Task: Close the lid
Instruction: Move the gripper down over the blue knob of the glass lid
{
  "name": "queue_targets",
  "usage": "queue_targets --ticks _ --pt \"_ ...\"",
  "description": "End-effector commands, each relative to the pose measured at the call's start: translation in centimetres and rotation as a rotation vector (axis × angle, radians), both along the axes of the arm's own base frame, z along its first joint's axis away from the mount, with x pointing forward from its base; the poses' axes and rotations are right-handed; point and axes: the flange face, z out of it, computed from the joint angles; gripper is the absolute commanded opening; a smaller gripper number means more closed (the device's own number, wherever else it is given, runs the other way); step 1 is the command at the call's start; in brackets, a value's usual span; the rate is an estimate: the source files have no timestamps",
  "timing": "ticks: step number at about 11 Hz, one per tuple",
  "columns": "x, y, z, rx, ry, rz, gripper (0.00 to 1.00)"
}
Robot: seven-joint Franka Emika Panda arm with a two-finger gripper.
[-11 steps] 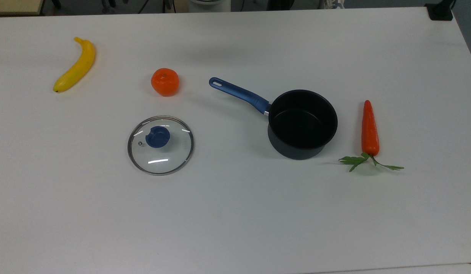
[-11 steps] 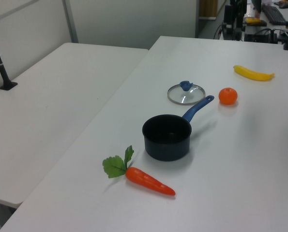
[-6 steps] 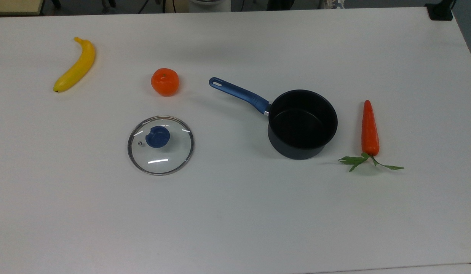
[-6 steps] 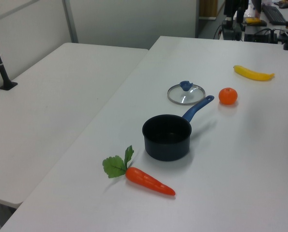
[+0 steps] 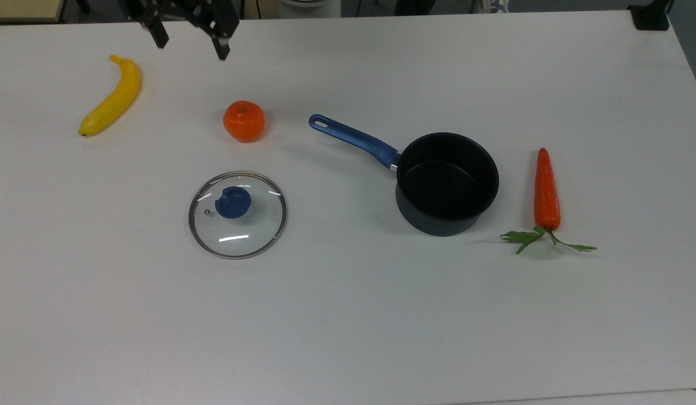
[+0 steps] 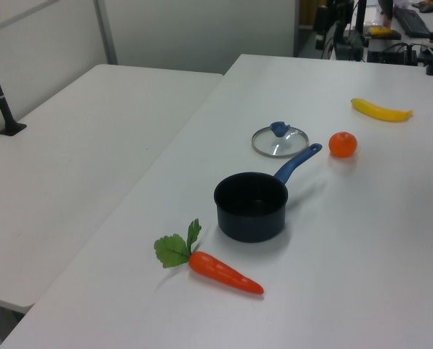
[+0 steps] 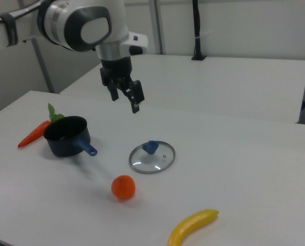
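Note:
The clear glass lid (image 5: pixel 247 229) with its blue knob (image 5: pixel 233 202) lies flat on the white table, to the top view's left of the open dark pot (image 5: pixel 438 226). The pot's blue handle (image 5: pixel 353 136) points toward the lid side. The lid (image 7: pixel 153 159) and the pot (image 7: pixel 65 146) also show in the right view, and again as lid (image 6: pixel 279 142) and pot (image 6: pixel 251 227) in the left view. My gripper (image 5: pixel 190 44) hangs open and empty near the table's far edge, well apart from the lid. In the right view the gripper (image 7: pixel 124 101) is high above the table, beyond the lid.
An orange (image 5: pixel 243 121) sits between the gripper and the lid. A banana (image 5: pixel 111 98) lies at the top view's far left. A carrot (image 5: pixel 546 191) with green leaves lies to the top view's right of the pot. A second white table (image 6: pixel 78 145) adjoins.
My gripper has come into the top view at the upper left, above the banana and orange. The lid, pot and food have not moved.

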Motion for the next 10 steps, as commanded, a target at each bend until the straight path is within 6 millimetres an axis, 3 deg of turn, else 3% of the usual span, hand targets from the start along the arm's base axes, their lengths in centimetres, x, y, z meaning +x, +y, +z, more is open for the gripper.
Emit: queue_targets --ticks 1,5,8,10 --pt "3.8 -1.9 -4.9 -0.018 -0.035 -0.06 1.0" --pt "7.2 -1.5 -12.5 -0.034 -0.013 -0.131 1.0" --pt "8.9 1.8 -17.3 -0.072 0.011 -0.14 1.0" --pt "9.7 2.6 -19.4 -0.096 0.005 -0.162 1.0"
